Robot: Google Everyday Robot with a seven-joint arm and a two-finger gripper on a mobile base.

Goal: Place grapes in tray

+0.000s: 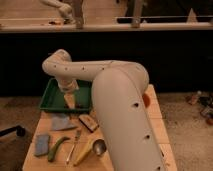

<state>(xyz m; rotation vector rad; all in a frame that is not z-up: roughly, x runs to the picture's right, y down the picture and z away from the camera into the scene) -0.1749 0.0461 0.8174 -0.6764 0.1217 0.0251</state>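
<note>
The green tray (51,98) lies at the far left of the wooden table, its right part hidden behind my arm. My gripper (69,101) hangs down from the wrist over the tray's front rim, inside the tray's middle area. I cannot make out any grapes, either in the gripper or in the tray. My big white arm (122,115) crosses the right half of the table and hides what lies under it.
In front of the tray lie a blue cloth (60,122), a brown block (89,122), a blue sponge (41,145), a green vegetable (57,149), a utensil (75,144) and a metal spoon (99,147). An orange bowl (146,100) peeks out behind the arm.
</note>
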